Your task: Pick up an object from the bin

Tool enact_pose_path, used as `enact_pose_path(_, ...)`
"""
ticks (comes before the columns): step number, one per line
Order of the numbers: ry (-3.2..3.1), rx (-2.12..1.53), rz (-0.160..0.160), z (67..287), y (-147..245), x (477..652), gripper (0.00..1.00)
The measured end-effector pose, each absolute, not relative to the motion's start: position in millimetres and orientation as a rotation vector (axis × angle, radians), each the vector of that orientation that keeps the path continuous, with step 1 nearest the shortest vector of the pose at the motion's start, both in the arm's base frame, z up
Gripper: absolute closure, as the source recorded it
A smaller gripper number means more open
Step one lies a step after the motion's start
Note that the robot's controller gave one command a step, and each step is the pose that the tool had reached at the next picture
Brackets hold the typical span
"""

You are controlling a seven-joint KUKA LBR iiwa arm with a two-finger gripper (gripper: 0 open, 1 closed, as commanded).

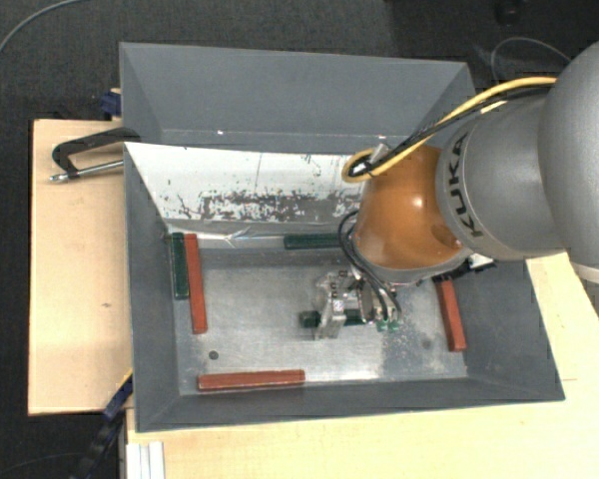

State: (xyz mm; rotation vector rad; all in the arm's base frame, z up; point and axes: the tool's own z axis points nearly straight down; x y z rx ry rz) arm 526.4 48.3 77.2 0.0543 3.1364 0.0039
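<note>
Gripper (342, 309) is low over the floor of the grey bin (280, 98), a bit right of centre. Can't tell from here whether it's open or closed; the tip is a clutter of metal and wiring.

Small dark-green block (309, 318) lies on the floor right at the gripper's left side, poking out from it. Touching or gripped, can't tell. Small green bits (384, 322) at the gripper's right side: robot part or loose thing, can't tell.

Further out:
- Short red-brown bar (451, 314) lies along the right wall, near the gripper.
- Back dark-green bar (314, 240) lies flat along the back wall, just behind the gripper.
- Long red-brown bar (252, 378) lies along the front wall, well apart.
- Left red-brown bar (195, 285) and left dark-green bar (180, 265) lie side by side at the left wall, parallel and touching or nearly so.
- Tiny dark speck (214, 356) sits on the floor, front-left.

Above the gripper, the orange cover (404, 218) sits on the wrist, with a yellow cable (459, 108) arching over it. The grey arm (569, 158) reads "KUKA" (457, 190), letters running sideways along the link's edge.
</note>
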Motion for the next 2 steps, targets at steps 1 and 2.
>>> enact_pose_path(1, 3.134, 0.053, 0.004, 89.4, 49.0, 527.9, 1.00)
enact_pose_path(2, 3.132, 0.053, 0.005, 118.6, 50.1, 529.9, 1.00)
